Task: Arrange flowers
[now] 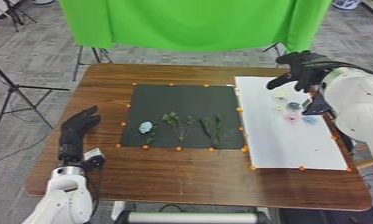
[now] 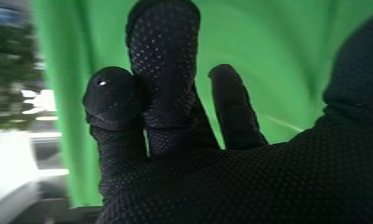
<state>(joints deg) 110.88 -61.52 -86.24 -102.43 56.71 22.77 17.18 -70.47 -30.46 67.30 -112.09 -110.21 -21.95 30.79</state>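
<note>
Brown table [image 1: 182, 175] (green cloth [image 1: 191, 25] beyond)

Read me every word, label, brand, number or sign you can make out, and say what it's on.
There are none I can read. I make out no legible text on the dark rectangular mat, the white rectangular sheet, the brown wooden table or the hanging green cloth.

Even light on the table [image 1: 182, 172]; white glare (quite harsh) beside the green cloth [image 2: 276, 50].
</note>
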